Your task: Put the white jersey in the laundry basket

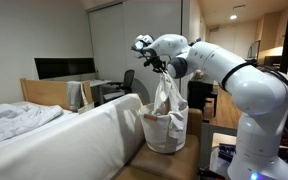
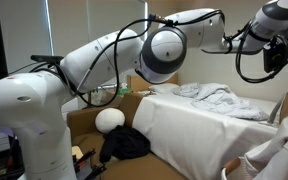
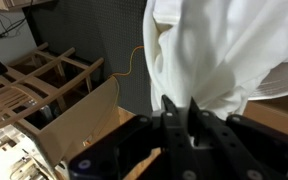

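Note:
The white jersey point(image 1: 167, 96) hangs from my gripper point(image 1: 157, 66), which is shut on its top. Its lower end hangs down into the light fabric laundry basket point(image 1: 165, 134), which stands on a brown seat beside the bed. In the wrist view the jersey point(image 3: 219, 50) fills the upper right, pinched between my black fingers point(image 3: 179, 106). In an exterior view my gripper point(image 2: 269, 47) is at the top right; the pale cloth shape at the right edge point(image 2: 284, 140) is too cropped to name.
A bed with white bedding point(image 1: 44, 140) point(image 2: 209, 115) lies beside the basket. An open cardboard box point(image 3: 79, 130) and a wooden frame point(image 3: 34, 80) are below the wrist. A desk with a monitor point(image 1: 64, 68) and a chair point(image 1: 109, 92) stand at the back.

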You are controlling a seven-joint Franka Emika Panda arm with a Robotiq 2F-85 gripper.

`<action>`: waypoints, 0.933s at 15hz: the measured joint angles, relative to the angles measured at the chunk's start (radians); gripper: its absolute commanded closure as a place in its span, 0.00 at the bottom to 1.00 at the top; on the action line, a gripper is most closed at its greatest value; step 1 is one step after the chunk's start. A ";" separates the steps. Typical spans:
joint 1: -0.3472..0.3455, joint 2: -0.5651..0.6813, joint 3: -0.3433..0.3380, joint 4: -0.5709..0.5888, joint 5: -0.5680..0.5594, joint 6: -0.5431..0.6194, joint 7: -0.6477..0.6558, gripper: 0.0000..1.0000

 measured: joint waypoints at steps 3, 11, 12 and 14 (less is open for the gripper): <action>-0.001 0.029 0.000 0.000 0.000 -0.001 0.000 0.89; -0.001 0.138 -0.011 -0.001 -0.010 -0.001 -0.002 0.89; 0.000 0.151 -0.016 -0.001 -0.012 -0.001 -0.003 0.89; 0.003 0.173 -0.022 0.000 -0.018 -0.001 -0.004 0.89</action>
